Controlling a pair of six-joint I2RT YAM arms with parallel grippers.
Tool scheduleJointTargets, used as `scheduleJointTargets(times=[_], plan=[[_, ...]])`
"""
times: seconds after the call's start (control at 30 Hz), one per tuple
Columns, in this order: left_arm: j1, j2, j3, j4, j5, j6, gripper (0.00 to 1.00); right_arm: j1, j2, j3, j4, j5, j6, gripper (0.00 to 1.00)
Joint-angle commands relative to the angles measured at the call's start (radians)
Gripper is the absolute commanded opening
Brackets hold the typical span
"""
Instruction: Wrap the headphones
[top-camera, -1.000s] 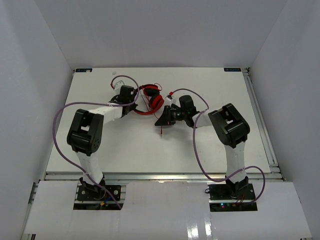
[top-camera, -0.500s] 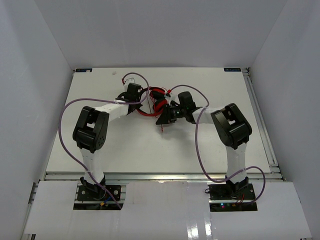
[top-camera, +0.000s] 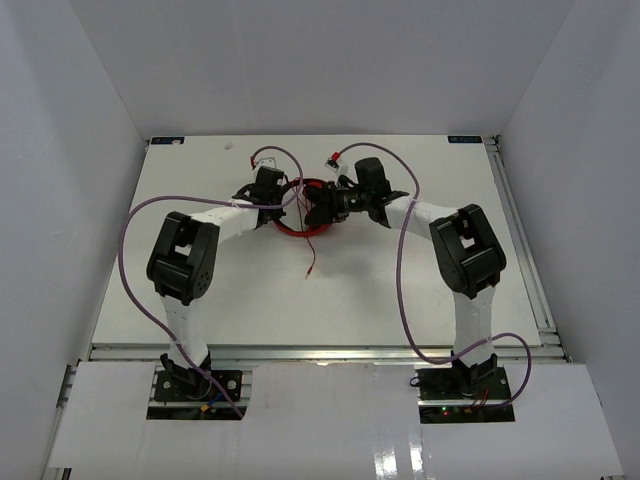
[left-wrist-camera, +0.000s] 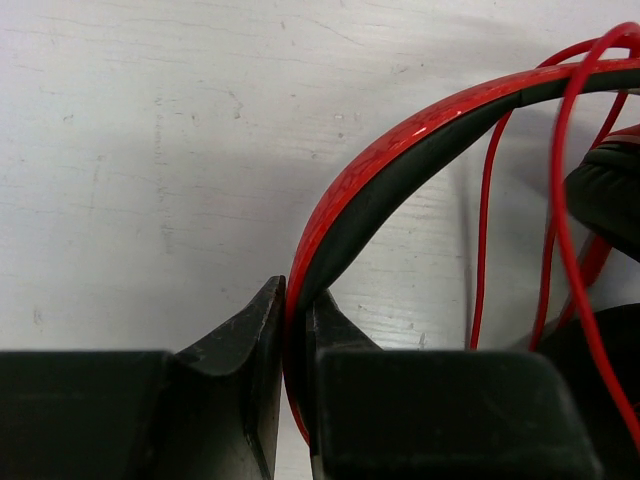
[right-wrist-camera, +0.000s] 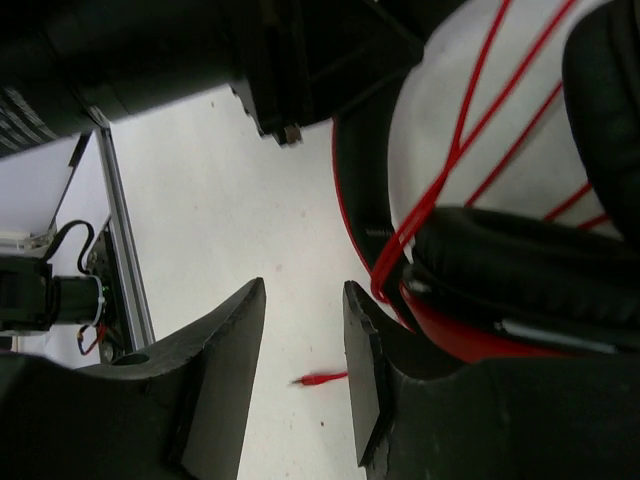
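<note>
The headphones (top-camera: 303, 203) are at the far middle of the table, between my two grippers. My left gripper (top-camera: 276, 196) is shut on the red-and-black headband (left-wrist-camera: 400, 140), pinched between the fingertips (left-wrist-camera: 262, 320). A black ear pad (left-wrist-camera: 610, 190) and loops of the thin red cable (left-wrist-camera: 556, 200) show to the right. My right gripper (right-wrist-camera: 305, 305) is open with nothing between its jaws, right beside an ear cup (right-wrist-camera: 520, 270) crossed by the cable (right-wrist-camera: 450, 160). The cable's plug (right-wrist-camera: 322, 379) lies on the table, also in the top view (top-camera: 310, 268).
The white table (top-camera: 200, 290) has a metal rail (top-camera: 520, 240) along its right edge and another along the near edge. White walls enclose it on three sides. Purple robot cables (top-camera: 400, 270) arc above the table beside both arms.
My right gripper has moved farther back, up against the headphones. My left gripper has shifted right with the headband in it. The cable end now trails nearer, plug on the table.
</note>
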Motion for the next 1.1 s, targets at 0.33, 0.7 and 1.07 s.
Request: scheduleJointTargets(times=[0.33, 0.7, 1.07], plan=[[-0.013, -0.001, 0.068, -0.035, 0.038, 0.009, 0.0, 0.014, -0.051, 0.09, -0.052, -0.042, -0.128, 0.49], [-0.003, -0.151, 0.114, -0.086, 0.135, 0.077, 0.92, -0.034, -0.379, -0.074, -0.295, -0.149, -0.598, 0.68], [0.092, -0.66, -0.234, 0.071, 0.43, 0.101, 0.98, -0.1, -0.838, -0.403, -0.355, 0.477, -0.733, 0.9]])
